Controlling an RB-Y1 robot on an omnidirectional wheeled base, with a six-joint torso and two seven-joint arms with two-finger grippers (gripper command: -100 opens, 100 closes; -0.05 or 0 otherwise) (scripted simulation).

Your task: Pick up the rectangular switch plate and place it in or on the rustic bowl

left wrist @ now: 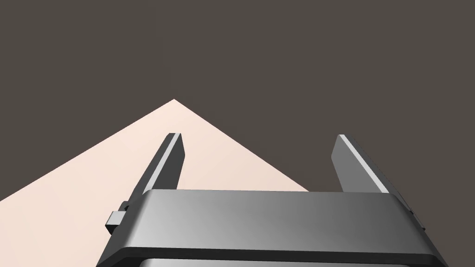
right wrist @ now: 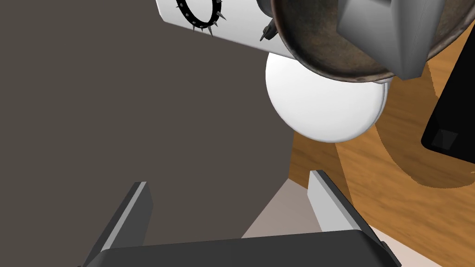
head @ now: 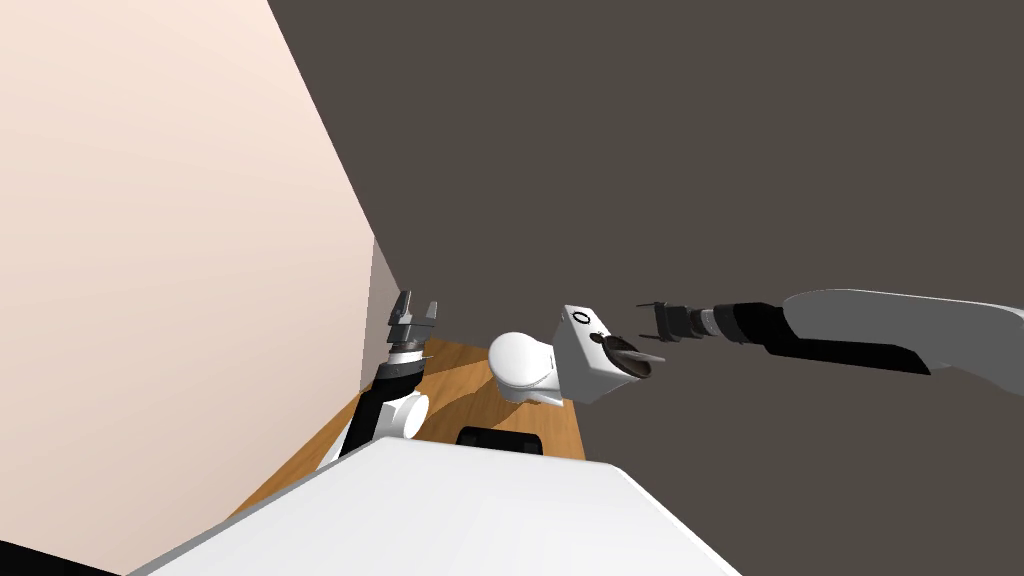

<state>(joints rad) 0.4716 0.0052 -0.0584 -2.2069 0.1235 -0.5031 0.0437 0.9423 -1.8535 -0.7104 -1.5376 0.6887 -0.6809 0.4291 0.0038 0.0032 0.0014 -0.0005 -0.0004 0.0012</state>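
Observation:
A brown rustic bowl [right wrist: 320,46] sits on a white toilet tank [right wrist: 241,25]. A grey rectangular switch plate [right wrist: 389,28] leans tilted inside the bowl. In the head view the bowl [head: 628,360] stands at the tank's near end, with the plate [head: 645,355] as a pale sliver in it. My right gripper [right wrist: 232,199] is open and empty, drawn back a short way from the bowl, and reaches in from the right [head: 648,321]. My left gripper [head: 414,308] is raised near the left wall, open and empty [left wrist: 257,139].
A black spiked ring [right wrist: 199,11] lies on the tank top beside the bowl. The white toilet seat [right wrist: 324,106] is below the tank, over a wooden floor [right wrist: 394,153]. A black object [right wrist: 452,120] lies on the floor. A dark wall [head: 700,150] stands behind.

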